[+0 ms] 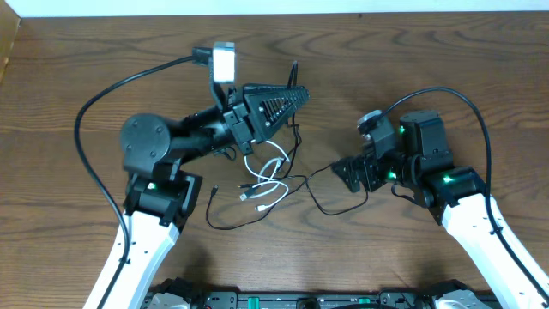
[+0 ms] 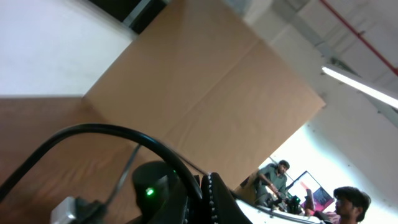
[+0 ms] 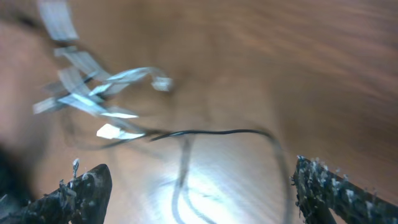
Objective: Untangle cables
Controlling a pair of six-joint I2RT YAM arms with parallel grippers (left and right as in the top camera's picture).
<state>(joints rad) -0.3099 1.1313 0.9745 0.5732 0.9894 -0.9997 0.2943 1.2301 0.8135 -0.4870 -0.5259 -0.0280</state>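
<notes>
Thin black and white cables (image 1: 268,182) are lying tangled on a dark wooden table (image 1: 429,51) between both arms. The right gripper (image 3: 199,173) is hovering, spread wide, over one black strand. The left gripper (image 1: 296,94) is angling upward by the tangle, and its jaws are shut. A cardboard panel (image 2: 205,93) is screening the room, with two people (image 2: 275,180) showing past it.

legible text, labels, brands, numbers, signs: none. overhead view: no marking on any surface can be read. left wrist view: nothing lettered is large enough to make out. right wrist view: too blurred for any reading.
</notes>
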